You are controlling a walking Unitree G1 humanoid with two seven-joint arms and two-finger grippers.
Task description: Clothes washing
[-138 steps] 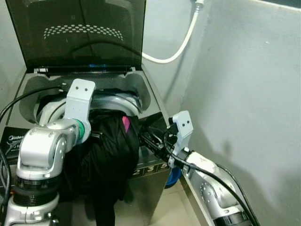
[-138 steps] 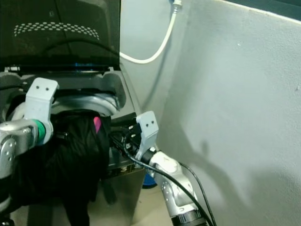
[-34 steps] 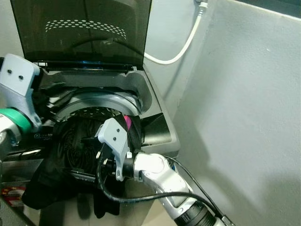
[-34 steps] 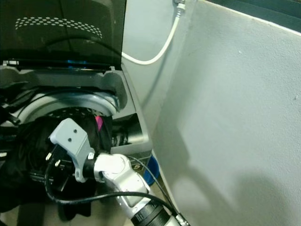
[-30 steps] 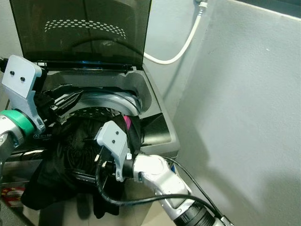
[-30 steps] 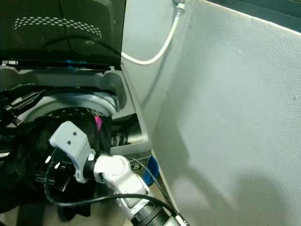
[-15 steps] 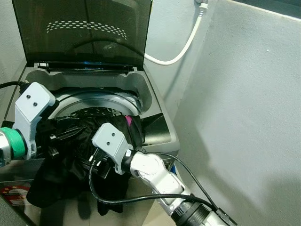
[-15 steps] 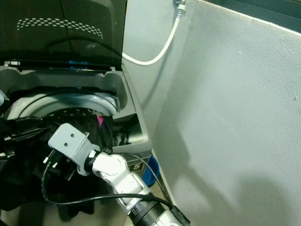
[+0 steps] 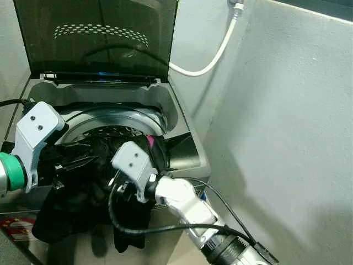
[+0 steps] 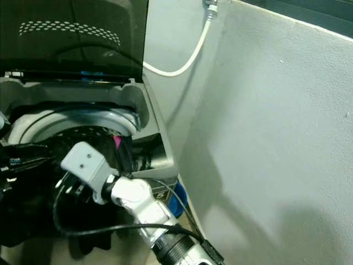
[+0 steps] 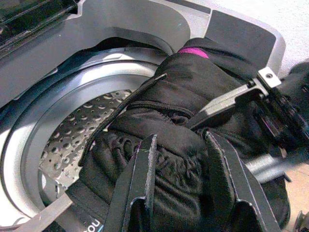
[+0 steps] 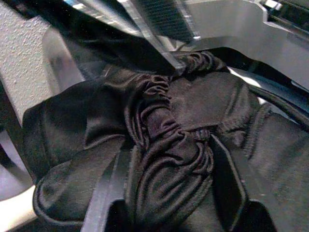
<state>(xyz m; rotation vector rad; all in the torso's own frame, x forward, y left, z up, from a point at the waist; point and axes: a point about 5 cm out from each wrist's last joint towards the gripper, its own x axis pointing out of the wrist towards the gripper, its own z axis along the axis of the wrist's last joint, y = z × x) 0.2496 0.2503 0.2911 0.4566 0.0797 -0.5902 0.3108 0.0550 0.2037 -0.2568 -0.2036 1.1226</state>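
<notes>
L gripper (image 9: pixel 74 157) swung in from washer's (image 9: pixel 182 118) left edge onto black garment (image 9: pixel 88 182) | both claws spread astride folds, R gripper (image 12: pixel 166 159) prob. gathering | garment half over drum (image 11: pixel 72 140) front rim, not loaded yet

Left gripper (image 11: pixel 178 154) and right gripper (image 12: pixel 169 150) both reach forward, fingers spread apart

— What do the arms look like?
— Silver, rounded shells. The left arm (image 9: pixel 11 171) has a green ring at the wrist and a pale grey block with two dark screw holes.
— And the right arm (image 9: pixel 179 199)?
— It has the same grey block, looped black cables and a black ribbed collar. Each pincer has long black fingers (image 11: pixel 140 179).
</notes>
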